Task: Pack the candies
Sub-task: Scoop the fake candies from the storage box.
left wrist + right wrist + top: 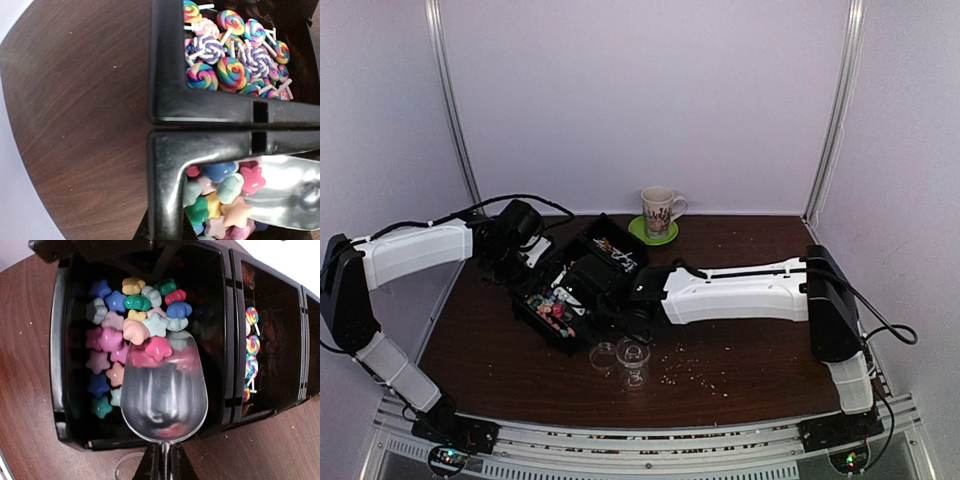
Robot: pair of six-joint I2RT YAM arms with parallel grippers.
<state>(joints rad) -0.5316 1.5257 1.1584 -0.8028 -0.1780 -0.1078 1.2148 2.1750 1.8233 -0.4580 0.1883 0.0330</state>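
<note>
Candies [112,337] lie past the scoop [165,400] held in right jaws.

Mirror-polished metal scoop [165,395], glossy black plastic tray [56,340], wood-grain table [75,125], smooth shiny candies [135,331].

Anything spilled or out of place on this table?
Pale crumbs lie scattered on the table right of the small glasses, loose like a spill. The candies sit inside the black tray.
</note>
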